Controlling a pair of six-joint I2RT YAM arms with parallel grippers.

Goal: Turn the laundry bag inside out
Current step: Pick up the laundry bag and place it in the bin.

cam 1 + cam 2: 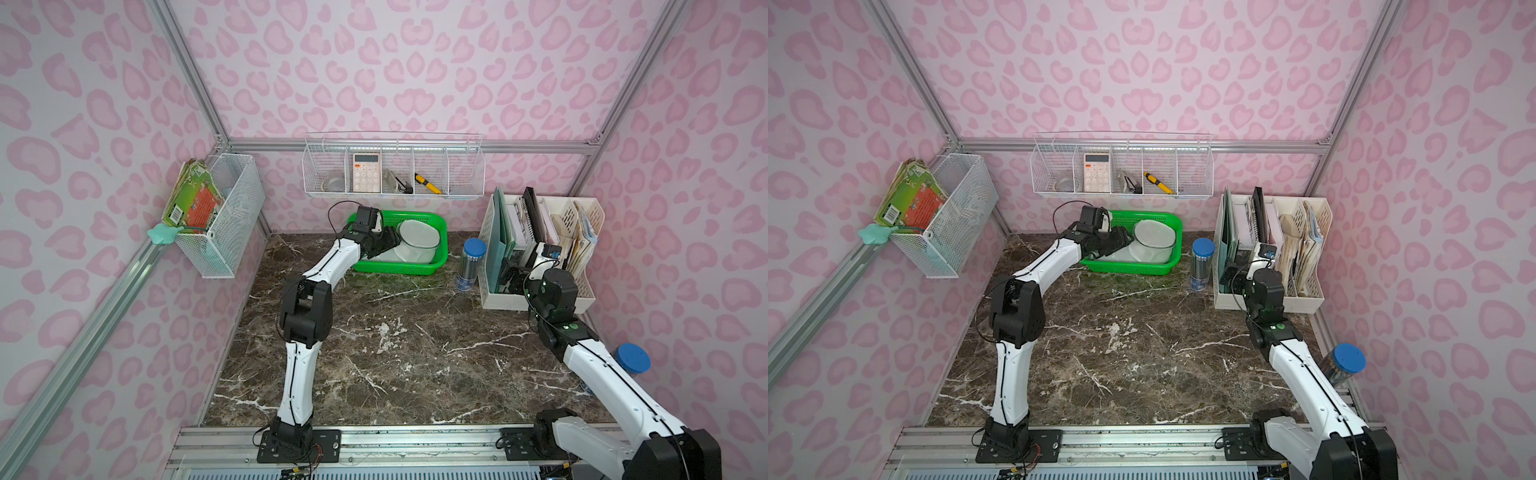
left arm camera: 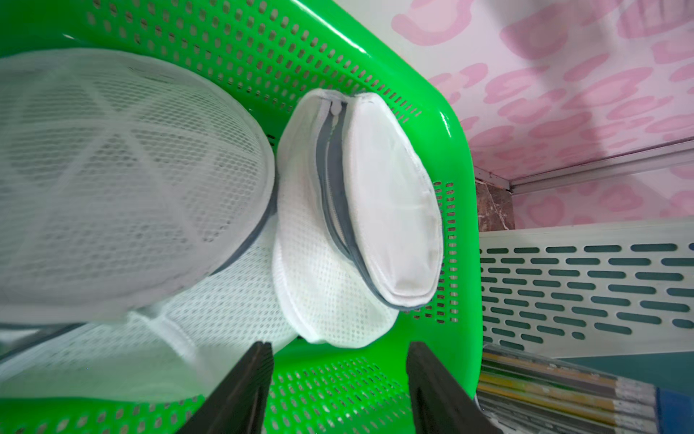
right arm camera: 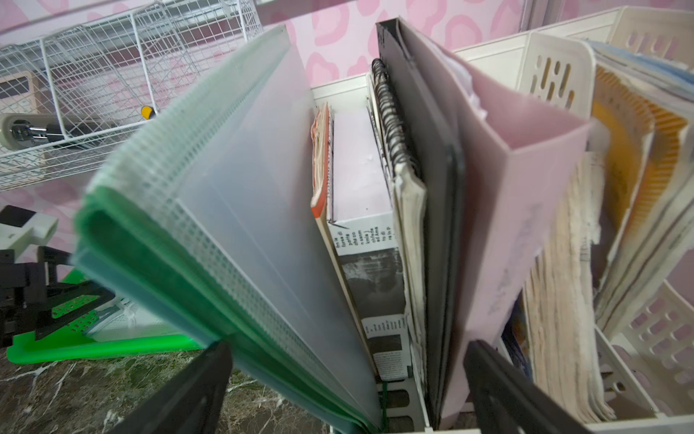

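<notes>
A green plastic basket (image 1: 432, 218) (image 1: 1163, 216) stands at the back of the marble table and holds white mesh laundry bags (image 1: 417, 239) (image 1: 1154, 237). In the left wrist view a small round laundry bag (image 2: 390, 210) with a grey zipper leans on edge against the basket wall (image 2: 460, 225). A larger round bag (image 2: 124, 180) sits beside it, over flat mesh (image 2: 225, 312). My left gripper (image 2: 340, 349) (image 1: 388, 243) is inside the basket, open, just short of the small bag and holding nothing. My right gripper (image 3: 347, 347) (image 1: 509, 274) is open in front of the folders.
A white file organizer (image 1: 540, 301) with a green folder (image 3: 225, 210) and notebooks stands at the right. A blue-lidded jar (image 1: 471, 262) sits between it and the basket, another (image 1: 631, 359) by the right arm. Wire shelves (image 1: 395, 168) (image 1: 224, 216) hang on the walls.
</notes>
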